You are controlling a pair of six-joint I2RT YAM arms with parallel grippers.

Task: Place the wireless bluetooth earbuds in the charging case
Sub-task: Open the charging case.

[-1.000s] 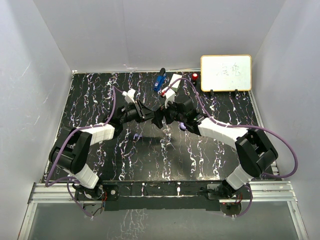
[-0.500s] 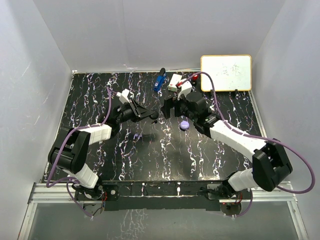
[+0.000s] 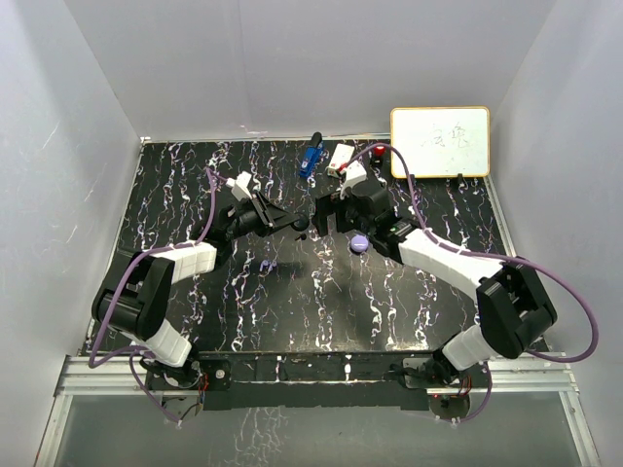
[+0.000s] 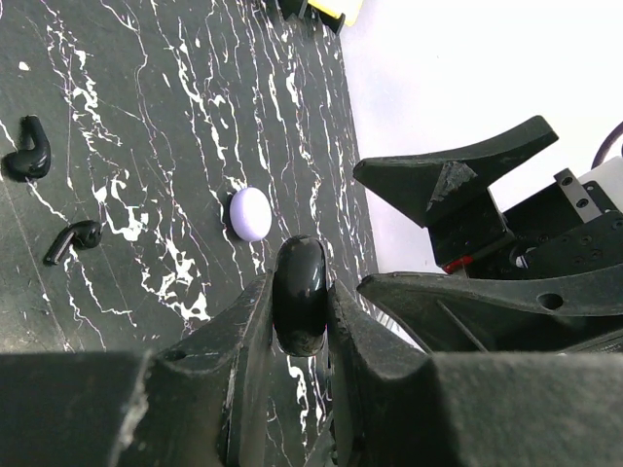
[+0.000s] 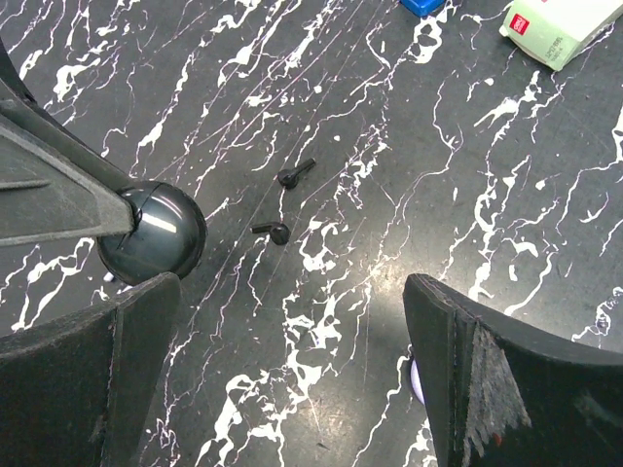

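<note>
My left gripper is shut on a glossy black round charging case, held edge-on above the table; it also shows in the top view and the right wrist view. My right gripper stands wide open just right of it with nothing between its fingers. Two black earbuds lie loose on the marbled table, and show in the left wrist view as well. A lilac round case rests closed on the table. A small lilac earbud pair lies left of centre.
A blue tool, a white box with red print and a red item sit at the table's back edge. A whiteboard leans at the back right. White walls enclose the table.
My right gripper has opened wide and drawn back to the right, away from the black case, uncovering the lilac case. The left gripper still grips the black case, shifted slightly back.
</note>
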